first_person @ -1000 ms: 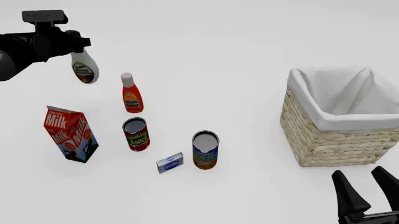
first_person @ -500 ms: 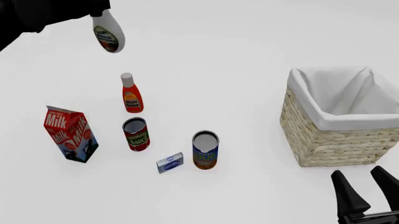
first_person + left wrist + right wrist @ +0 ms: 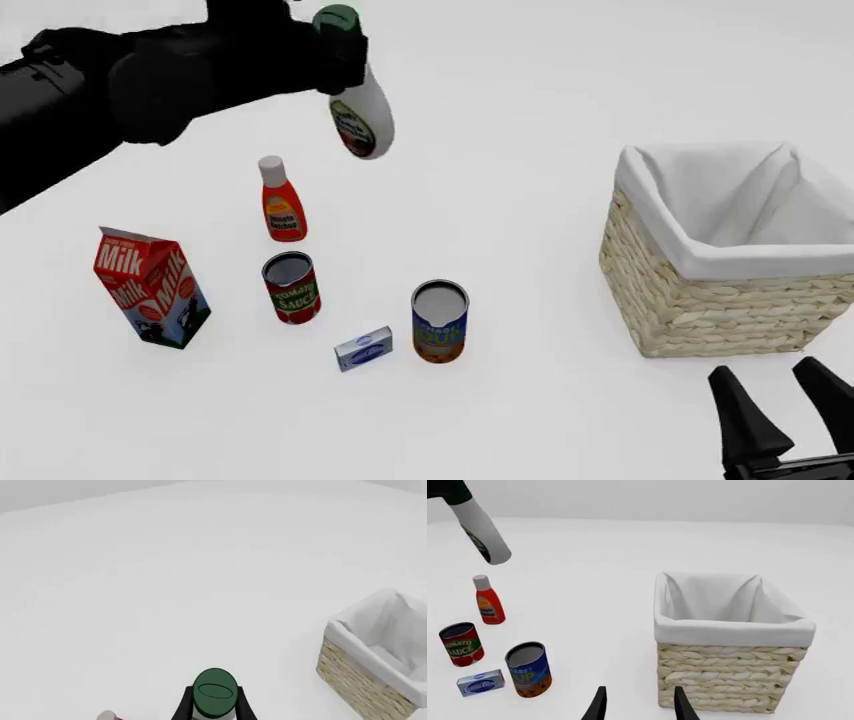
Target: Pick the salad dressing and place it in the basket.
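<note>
The salad dressing point(image 3: 360, 118), a white bottle with a green cap, hangs tilted in the air above the red bottle, held by its neck in my left gripper point(image 3: 343, 58), which is shut on it. In the left wrist view its green cap point(image 3: 215, 691) sits between the two black fingers point(image 3: 183, 706). In the right wrist view the salad dressing point(image 3: 484, 532) shows high up, left of the basket. The basket point(image 3: 694, 290), straw wicker with white lining, stands at the right and shows as the basket point(image 3: 730, 670) and the basket point(image 3: 363, 680). My right gripper point(image 3: 790, 412) is open, low in front of the basket.
On the table under the lifted bottle stand a red bottle with a white cap point(image 3: 280, 200), a milk carton point(image 3: 150, 287), a tomato sauce can point(image 3: 290, 288), a blue-and-orange can point(image 3: 439, 321) and a small blue-and-white box point(image 3: 363, 348).
My left arm has carried the salad dressing up and then rightwards, from the far left to above the red bottle. The right gripper has stayed where it was.
</note>
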Motion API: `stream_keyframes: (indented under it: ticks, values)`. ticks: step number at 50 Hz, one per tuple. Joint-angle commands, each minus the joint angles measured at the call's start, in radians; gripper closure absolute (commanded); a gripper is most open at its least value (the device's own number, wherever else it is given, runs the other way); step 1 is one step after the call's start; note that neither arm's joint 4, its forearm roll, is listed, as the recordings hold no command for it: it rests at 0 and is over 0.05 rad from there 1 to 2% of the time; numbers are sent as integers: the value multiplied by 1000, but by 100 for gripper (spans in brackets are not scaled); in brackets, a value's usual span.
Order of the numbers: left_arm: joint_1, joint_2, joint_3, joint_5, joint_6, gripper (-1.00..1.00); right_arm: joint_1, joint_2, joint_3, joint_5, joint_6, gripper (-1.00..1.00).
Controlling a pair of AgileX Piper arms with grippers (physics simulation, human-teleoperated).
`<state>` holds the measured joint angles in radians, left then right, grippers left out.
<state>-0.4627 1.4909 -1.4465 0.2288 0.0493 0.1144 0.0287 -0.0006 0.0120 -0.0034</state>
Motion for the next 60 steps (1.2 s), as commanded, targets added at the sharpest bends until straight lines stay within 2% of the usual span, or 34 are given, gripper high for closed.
stream_keyframes:
  ticks: [1, 3, 8, 19, 20, 24, 28, 31, 32, 33, 34, 43, 55, 60]
  values:
    - [-136, -13, 76, -45, 15, 100, 6, 5, 0, -7, 5, -100]
    - [-177, -17, 100, -61, 6, 100, 9, 3, 0, -6, 5, -100]
    - [-209, -13, 128, -88, 19, 100, 11, 4, 0, -4, 2, -100]
    - [-236, 2, 154, -112, 15, 100, 56, 20, 0, -12, -30, -100]
    - [-241, 3, 153, -110, 11, 100, 80, 48, 0, -37, -65, -100]
    - [-247, 1, 156, -110, 9, 100, 115, 75, -16, -57, -68, -100]
    - [-255, 0, 162, -114, 10, 100, 140, 178, -48, -106, -143, -100]
    - [-256, 1, 162, -114, 12, 100, 152, 211, -67, -117, -157, -100]
    - [-259, 2, 159, -110, 8, 100, 164, 250, -87, -129, -186, -100]
    - [-259, 2, 159, -110, 8, 100, 164, 252, -87, -131, -186, -100]
    - [-259, 3, 157, -109, 11, 100, 178, 283, -108, -138, -219, -100]
    - [-266, 6, 159, -109, 18, 100, 236, 399, -201, -163, -268, -100]
    - [-281, 16, 173, -118, 34, 100, 321, 534, -319, -185, -291, -100]
    - [-299, 14, 175, -112, 34, 100, 352, 583, -361, -199, -320, -100]
